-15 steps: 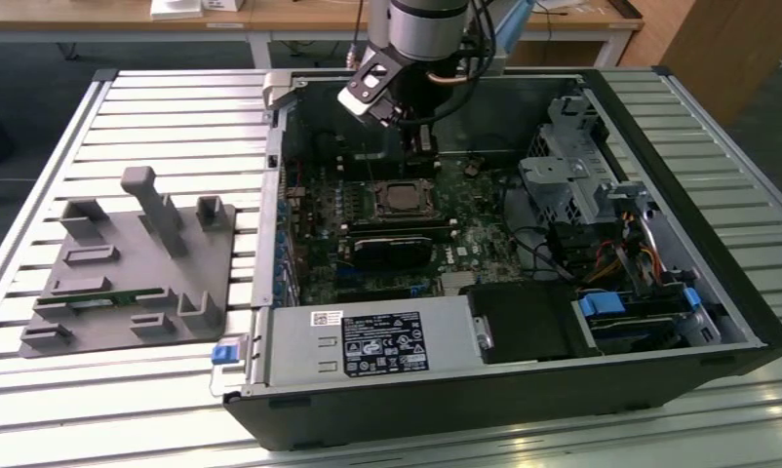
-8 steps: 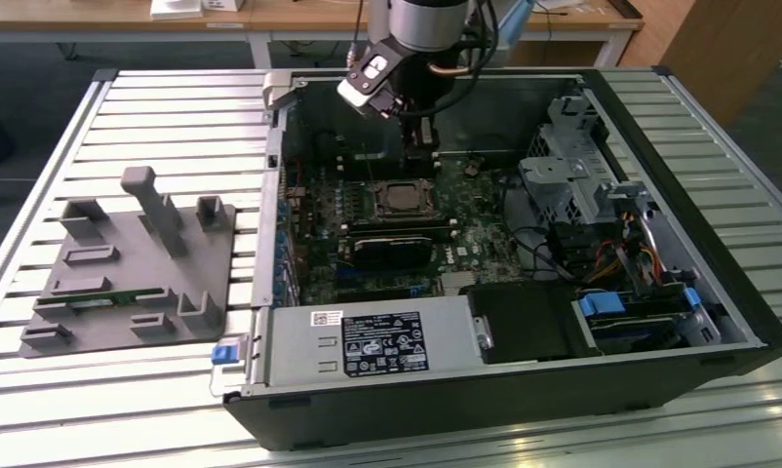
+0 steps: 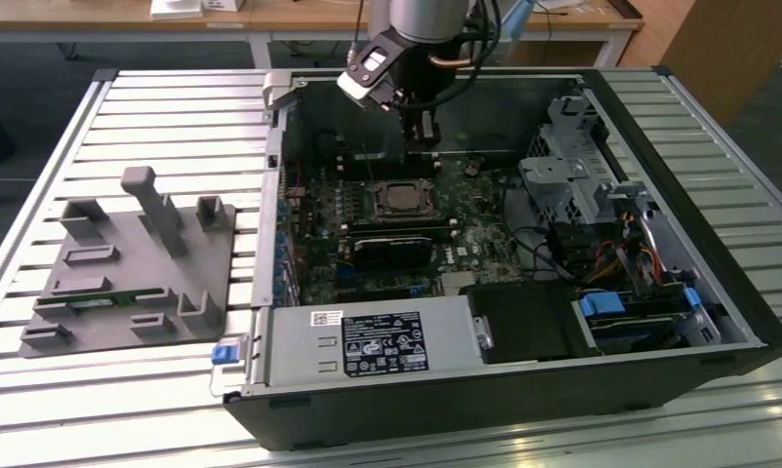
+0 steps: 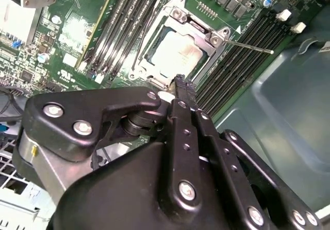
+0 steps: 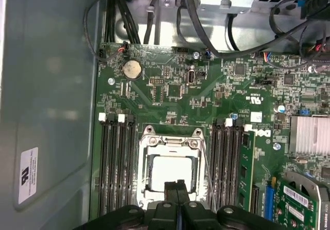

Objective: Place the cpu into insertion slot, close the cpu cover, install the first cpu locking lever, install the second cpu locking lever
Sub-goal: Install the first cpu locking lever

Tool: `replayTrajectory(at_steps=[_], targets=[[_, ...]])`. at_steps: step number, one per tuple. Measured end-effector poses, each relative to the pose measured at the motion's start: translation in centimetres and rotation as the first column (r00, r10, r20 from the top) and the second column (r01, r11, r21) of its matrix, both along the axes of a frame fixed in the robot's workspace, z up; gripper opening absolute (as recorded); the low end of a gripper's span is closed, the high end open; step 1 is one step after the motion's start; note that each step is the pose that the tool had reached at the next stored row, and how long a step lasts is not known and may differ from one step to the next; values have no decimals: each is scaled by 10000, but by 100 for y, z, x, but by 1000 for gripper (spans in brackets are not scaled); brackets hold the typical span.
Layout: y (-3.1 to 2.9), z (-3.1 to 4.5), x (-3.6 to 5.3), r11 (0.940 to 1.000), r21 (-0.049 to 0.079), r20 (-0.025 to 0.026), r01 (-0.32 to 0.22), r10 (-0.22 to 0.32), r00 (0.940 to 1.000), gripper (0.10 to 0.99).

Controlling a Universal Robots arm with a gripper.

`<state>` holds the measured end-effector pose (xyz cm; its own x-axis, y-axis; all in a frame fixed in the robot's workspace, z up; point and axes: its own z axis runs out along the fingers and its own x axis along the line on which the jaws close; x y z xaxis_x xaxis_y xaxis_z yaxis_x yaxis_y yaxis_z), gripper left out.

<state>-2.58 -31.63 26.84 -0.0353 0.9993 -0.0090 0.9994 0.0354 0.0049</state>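
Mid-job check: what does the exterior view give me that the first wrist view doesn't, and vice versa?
Exterior view adds: a grey moulded fixture tray with upright holders, on the slatted metal table, at the exterior view's left of the open black computer case. First wrist view adds: a round silver coin battery and a finned silver heatsink on the green circuit board. Shared: the pale grey square cpu framed by the thin silvery cpu cover, with the black gripper shut close to it.
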Motion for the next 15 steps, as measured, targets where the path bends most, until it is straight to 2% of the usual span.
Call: replayTrajectory(at_steps=[4,8,12,15], targets=[[0,1,-1,9982,-6,-1,-595,595,9982,106],[0,1,-1,9914,-7,-1,-1311,1311,9914,106],[0,0,-1,9791,-6,-1,-2036,2036,9791,106],[0,0,-1,9667,-7,-1,-2558,2558,9667,106]])
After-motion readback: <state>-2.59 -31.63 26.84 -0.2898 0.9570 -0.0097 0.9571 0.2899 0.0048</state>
